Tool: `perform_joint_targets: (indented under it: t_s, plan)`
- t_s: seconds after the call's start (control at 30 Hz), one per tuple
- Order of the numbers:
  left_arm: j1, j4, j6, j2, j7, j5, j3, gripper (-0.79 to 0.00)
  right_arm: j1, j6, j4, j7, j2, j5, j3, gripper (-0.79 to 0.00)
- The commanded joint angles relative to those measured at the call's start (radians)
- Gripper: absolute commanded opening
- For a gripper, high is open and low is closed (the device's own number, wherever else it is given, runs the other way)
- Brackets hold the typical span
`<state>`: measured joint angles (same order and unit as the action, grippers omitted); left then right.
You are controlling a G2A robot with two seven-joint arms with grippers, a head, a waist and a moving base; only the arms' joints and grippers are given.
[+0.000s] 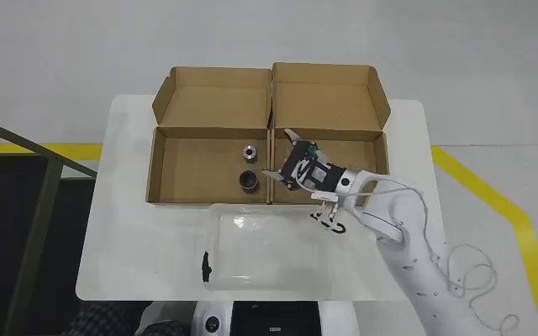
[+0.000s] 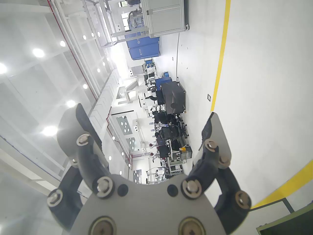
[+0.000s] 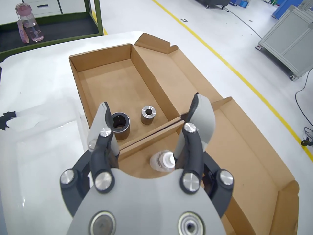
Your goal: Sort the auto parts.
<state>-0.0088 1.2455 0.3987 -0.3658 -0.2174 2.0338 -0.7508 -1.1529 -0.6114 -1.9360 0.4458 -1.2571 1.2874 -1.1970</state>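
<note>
White plastic part (image 3: 162, 163) sits in the centre-right cardboard box (image 3: 244, 160), seemingly sorted from the metal sleeves (image 3: 148, 114), with the right tool (image 3: 150, 101) spread above it.

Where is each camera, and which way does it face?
Top view: above the arms, looking down on table and cardboard boxes; right arm shows.
Left wrist view: on that wrist, facing the hall; open left gripper shows.
Right wrist view: on that wrist, facing down over the boxes; open right gripper shows.
Top and right wrist share the dark ring and silver bushing.
</note>
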Motion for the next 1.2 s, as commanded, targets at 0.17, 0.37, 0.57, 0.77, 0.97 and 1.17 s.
perform_joint_targets:
  t_s: [0.17,0.37,0.57,0.77,0.97,1.17]
  plan:
    - [0.000,0.000,0.000,0.000,0.000,0.000,0.000,0.000,-0.154,-0.035,-0.038,-0.119,0.029,0.001,-0.174,0.000]
    - [0.000,0.000,0.000,0.000,0.000,0.000,0.000,0.000,-0.278,-0.044,-0.044,-0.249,0.046,0.000,-0.304,0.000]
    - [0.000,0.000,0.000,0.000,0.000,0.000,0.000,0.000,-0.397,-0.037,-0.040,-0.392,0.057,0.008,-0.415,0.000]
    - [0.000,0.000,0.000,0.000,0.000,0.000,0.000,0.000,-0.513,-0.014,-0.041,-0.533,0.064,0.029,-0.508,0.000]
    - [0.000,0.000,0.000,0.000,0.000,0.000,0.000,0.000,-0.609,-0.002,-0.028,-0.634,0.068,0.044,-0.584,0.000]
    - [0.000,0.000,0.000,0.000,0.000,0.000,0.000,0.000,-0.674,0.007,-0.017,-0.706,0.070,0.043,-0.634,0.000]
